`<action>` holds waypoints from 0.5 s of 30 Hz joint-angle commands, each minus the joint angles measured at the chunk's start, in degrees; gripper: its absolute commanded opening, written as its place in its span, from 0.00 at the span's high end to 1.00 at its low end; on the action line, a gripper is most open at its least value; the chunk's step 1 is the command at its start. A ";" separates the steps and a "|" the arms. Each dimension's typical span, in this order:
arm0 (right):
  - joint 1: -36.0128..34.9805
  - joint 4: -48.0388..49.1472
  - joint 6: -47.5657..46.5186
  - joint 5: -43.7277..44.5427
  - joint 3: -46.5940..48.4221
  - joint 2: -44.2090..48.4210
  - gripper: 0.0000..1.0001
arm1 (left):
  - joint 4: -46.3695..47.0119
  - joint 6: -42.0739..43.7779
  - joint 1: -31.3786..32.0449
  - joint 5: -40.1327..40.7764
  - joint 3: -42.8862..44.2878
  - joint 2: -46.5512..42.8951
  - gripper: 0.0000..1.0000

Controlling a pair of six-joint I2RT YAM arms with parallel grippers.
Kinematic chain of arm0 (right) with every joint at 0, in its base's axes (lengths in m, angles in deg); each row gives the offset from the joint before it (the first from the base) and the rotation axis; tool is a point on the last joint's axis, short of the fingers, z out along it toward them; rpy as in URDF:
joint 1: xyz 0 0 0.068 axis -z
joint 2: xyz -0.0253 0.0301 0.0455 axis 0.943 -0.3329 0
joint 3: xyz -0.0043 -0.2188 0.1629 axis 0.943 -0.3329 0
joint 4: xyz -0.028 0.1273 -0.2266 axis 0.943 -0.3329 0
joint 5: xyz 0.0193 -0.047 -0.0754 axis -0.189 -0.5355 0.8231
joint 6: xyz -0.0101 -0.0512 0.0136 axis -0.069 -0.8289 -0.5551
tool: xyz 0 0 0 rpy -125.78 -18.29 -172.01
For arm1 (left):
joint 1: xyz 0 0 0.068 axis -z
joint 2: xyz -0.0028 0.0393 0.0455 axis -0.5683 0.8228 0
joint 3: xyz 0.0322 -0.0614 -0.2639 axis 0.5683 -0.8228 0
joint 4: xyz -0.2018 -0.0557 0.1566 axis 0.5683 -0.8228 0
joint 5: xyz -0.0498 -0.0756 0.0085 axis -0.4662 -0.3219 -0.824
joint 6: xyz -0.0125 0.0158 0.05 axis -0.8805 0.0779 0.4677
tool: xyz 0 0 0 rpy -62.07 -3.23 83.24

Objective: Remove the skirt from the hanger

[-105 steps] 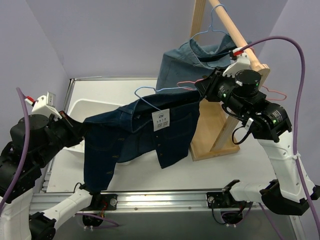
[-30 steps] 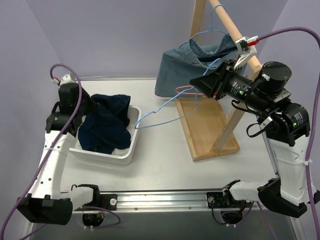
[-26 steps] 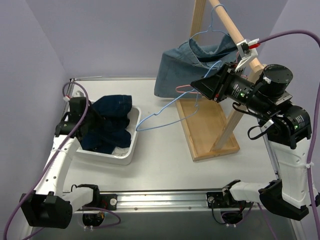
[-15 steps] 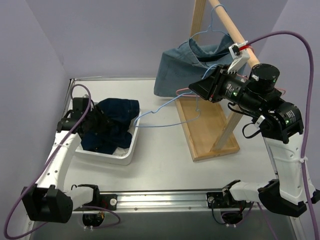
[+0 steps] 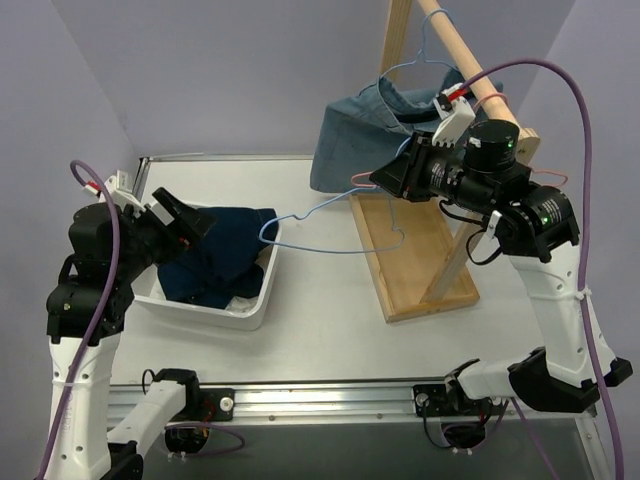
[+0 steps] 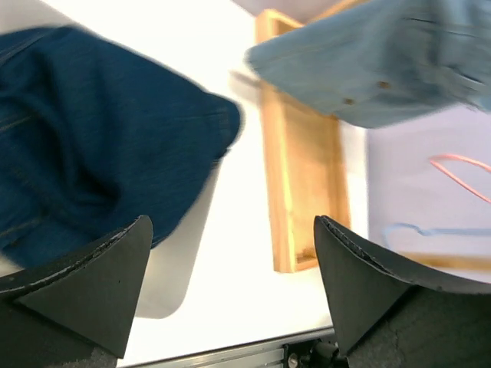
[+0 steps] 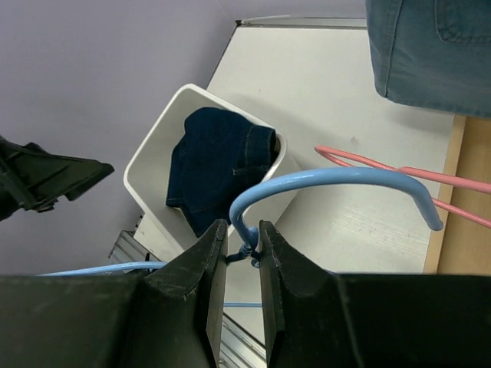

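Observation:
The skirt is the dark-blue denim garment in the white bin. The hanger [image 5: 362,178], thin pink-red wire, pokes out bare beside my right gripper [image 5: 385,181], and its wire [image 7: 399,172] crosses the right wrist view behind a light-blue wire hanger [image 7: 345,178]. My right gripper [image 7: 242,230] is shut on the twisted neck of that light-blue hanger [image 5: 320,207] and holds it in the air over the table. My left gripper [image 5: 187,220] hangs open above the white bin. Nothing lies between its fingers [image 6: 232,224].
The dark-blue denim skirt [image 5: 215,262] lies crumpled in the white bin [image 5: 252,310] at the left. A light-blue denim shirt [image 5: 360,130] hangs on another blue hanger [image 5: 420,58] from the wooden rack's rail [image 5: 470,70]. The rack's base [image 5: 410,262] sits right of centre.
My left gripper has opened, let go of the dark denim garment in the bin, and moved lower. The right arm has moved slightly left with the blue hanger.

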 commanded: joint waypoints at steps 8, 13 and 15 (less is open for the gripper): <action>0.34 -4.30 -0.19 4.63 -1.20 -1.42 1.00 | 18.05 9.14 0.88 -24.78 12.52 6.75 0.01; 0.34 -6.50 -1.16 6.92 -1.20 -1.95 1.00 | 23.66 11.79 4.03 -36.37 18.69 10.62 0.05; 0.34 -7.03 -1.08 7.54 -0.85 -2.13 1.00 | 25.26 12.39 5.61 -42.27 19.04 10.98 0.06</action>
